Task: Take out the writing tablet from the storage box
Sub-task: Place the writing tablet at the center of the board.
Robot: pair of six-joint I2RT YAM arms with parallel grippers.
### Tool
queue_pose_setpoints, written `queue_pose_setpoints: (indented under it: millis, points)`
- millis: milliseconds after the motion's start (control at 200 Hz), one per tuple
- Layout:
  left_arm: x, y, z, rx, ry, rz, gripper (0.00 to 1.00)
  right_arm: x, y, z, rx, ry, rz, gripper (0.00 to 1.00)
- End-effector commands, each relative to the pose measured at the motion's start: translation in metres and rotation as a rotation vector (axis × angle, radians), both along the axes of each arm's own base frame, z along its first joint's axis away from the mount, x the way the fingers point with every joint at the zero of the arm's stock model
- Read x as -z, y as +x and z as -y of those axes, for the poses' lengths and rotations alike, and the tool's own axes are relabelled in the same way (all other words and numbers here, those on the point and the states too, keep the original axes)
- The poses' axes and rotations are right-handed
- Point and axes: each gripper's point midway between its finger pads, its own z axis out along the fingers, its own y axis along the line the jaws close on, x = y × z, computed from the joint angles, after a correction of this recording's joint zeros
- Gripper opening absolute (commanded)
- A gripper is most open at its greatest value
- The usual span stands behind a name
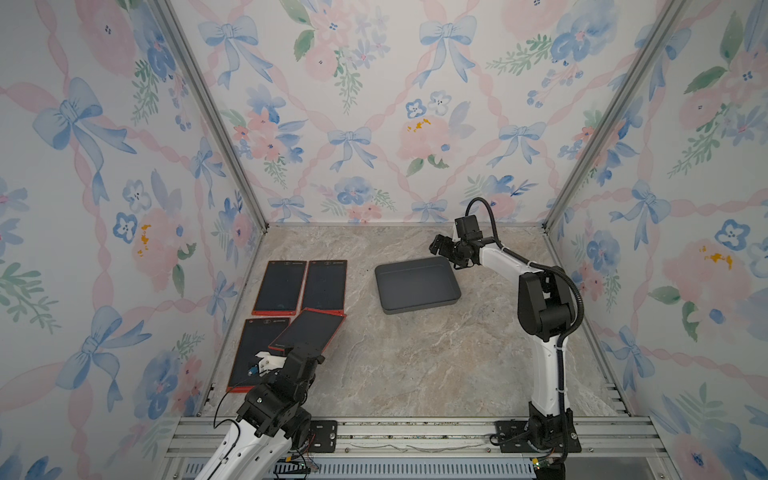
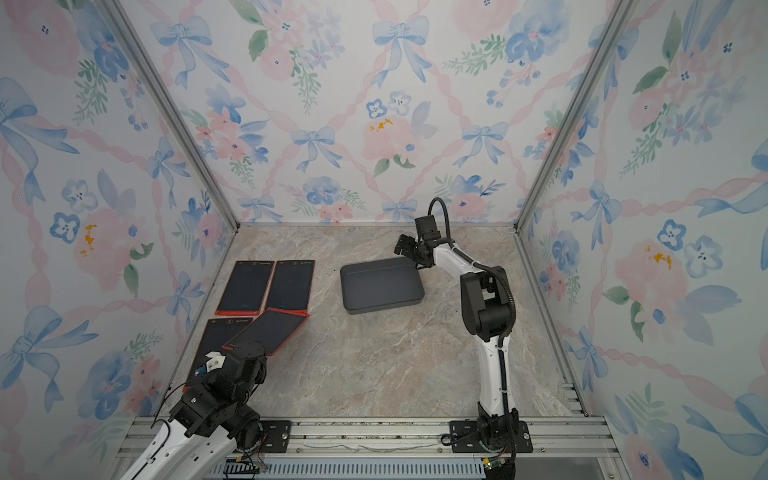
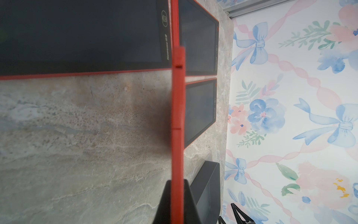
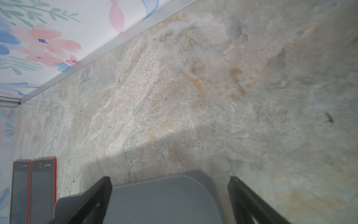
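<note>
The dark grey storage box sits right of the table's middle, and nothing shows inside it. My left gripper is shut on the near end of a red-framed writing tablet. The tablet is held tilted at the front left, with one corner over another tablet. The left wrist view shows its red edge pinched between the black fingers. My right gripper hangs open over the box's far right corner, with nothing between its fingers.
Three more red-framed tablets lie flat at the left: two side by side at the back, one at the front. Floral walls close in three sides. An aluminium rail runs along the front.
</note>
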Motion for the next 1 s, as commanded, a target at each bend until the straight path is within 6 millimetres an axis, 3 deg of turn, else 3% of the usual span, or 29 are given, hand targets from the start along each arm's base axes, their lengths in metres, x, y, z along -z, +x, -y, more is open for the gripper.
queue_pose_setpoints:
  millis: [0, 345, 995]
  points:
    - [0.006, -0.015, -0.008, -0.011, 0.025, -0.072, 0.00, 0.017, -0.001, -0.002, 0.005, -0.017, -0.036, 0.97]
    - [-0.026, -0.017, -0.021, -0.045, 0.049, 0.027, 0.00, 0.019, -0.003, -0.006, -0.005, -0.022, -0.043, 0.97]
    - [0.006, -0.020, -0.007, -0.020, -0.005, -0.098, 0.00, 0.023, -0.005, -0.006, -0.005, -0.002, -0.059, 0.97]
